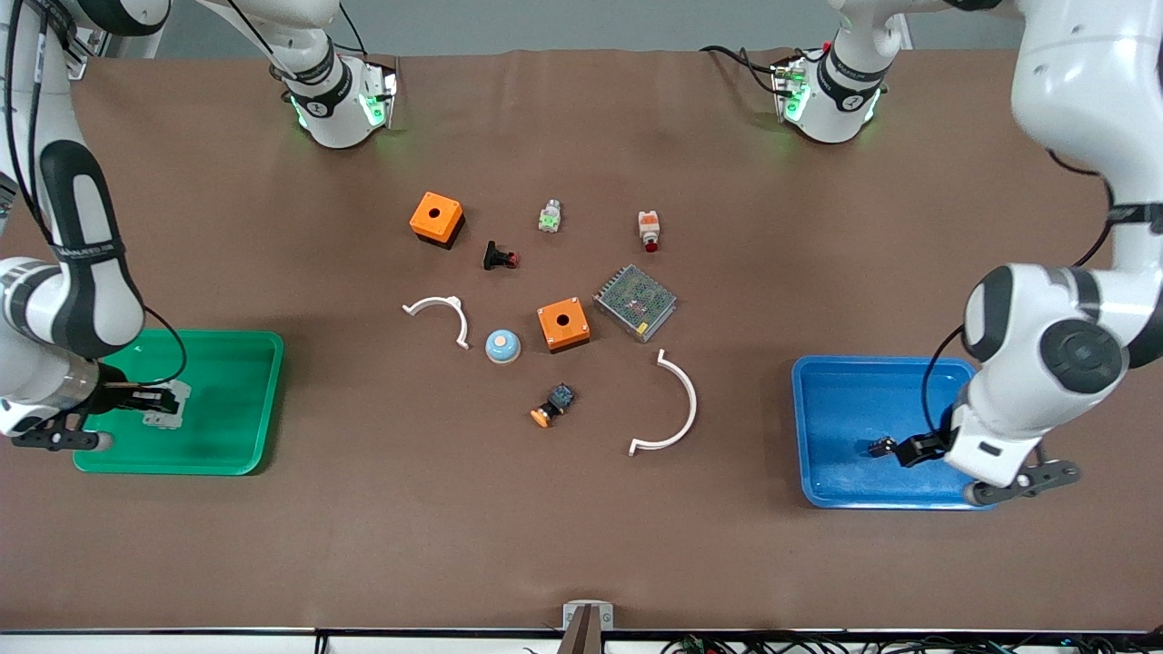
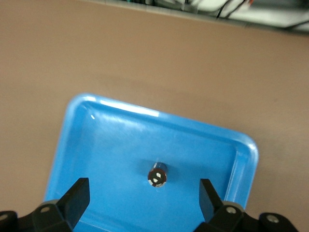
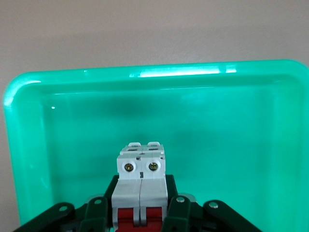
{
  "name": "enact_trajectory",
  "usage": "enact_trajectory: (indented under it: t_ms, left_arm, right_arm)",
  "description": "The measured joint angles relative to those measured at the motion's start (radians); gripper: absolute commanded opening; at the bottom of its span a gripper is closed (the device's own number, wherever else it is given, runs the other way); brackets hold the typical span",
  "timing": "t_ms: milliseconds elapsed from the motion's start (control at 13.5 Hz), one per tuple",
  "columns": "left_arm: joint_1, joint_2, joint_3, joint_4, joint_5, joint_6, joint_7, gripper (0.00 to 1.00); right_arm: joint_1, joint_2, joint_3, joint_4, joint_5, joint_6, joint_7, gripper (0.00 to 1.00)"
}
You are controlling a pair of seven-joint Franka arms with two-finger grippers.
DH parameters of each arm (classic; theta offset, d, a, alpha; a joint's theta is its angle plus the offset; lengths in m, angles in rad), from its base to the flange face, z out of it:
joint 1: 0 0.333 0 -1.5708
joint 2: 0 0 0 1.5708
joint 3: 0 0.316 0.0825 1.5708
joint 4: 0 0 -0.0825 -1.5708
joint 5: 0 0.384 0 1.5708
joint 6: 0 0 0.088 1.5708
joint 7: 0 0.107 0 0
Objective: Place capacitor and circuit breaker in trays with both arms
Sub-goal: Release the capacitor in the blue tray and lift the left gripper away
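The capacitor [image 1: 879, 447], a tiny black cylinder with a silvery end, lies on the floor of the blue tray [image 1: 801, 427] at the left arm's end of the table. My left gripper [image 1: 895, 448] is open high above it. In the left wrist view the capacitor [image 2: 157, 174] lies free on the blue tray [image 2: 72, 140], apart from both fingers of the left gripper [image 2: 144, 200]. My right gripper [image 1: 150, 400] is shut on the white circuit breaker [image 1: 173, 404], low over the green tray [image 1: 265, 400]. In the right wrist view the circuit breaker [image 3: 141, 174] sits in the right gripper [image 3: 140, 212] over the green tray [image 3: 145, 72].
Mid-table lie two orange boxes [image 1: 436, 218] [image 1: 563, 324], a metal mesh unit [image 1: 636, 302], two white curved strips [image 1: 441, 313] [image 1: 672, 409], a black flanged button [image 1: 499, 257], a pale blue dome [image 1: 501, 345], a black-blue part with orange cap [image 1: 554, 404] and two small white parts [image 1: 549, 216] [image 1: 649, 230].
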Motion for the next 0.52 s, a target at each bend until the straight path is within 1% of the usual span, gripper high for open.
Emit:
enact_trajectory:
  t_ms: [148,296,519]
  left_arm:
    - [0.004,-0.066,0.0,0.006,-0.005,-0.045,0.061,1.0]
    - [0.005,-0.138,-0.001,0.012,-0.037,-0.162,0.112,1.0]
    - [0.011,-0.268,-0.002,0.015,-0.129,-0.336,0.194,1.0]
  right_arm:
    - [0.0,0.025,0.004,-0.024,0.0,0.043,0.0,0.0]
    - [-0.003,0.029,0.003,-0.032,0.0,0.05,0.0,0.0]
    - [-0.016,0.029,0.001,-0.033,0.0,0.052,0.0,0.01]
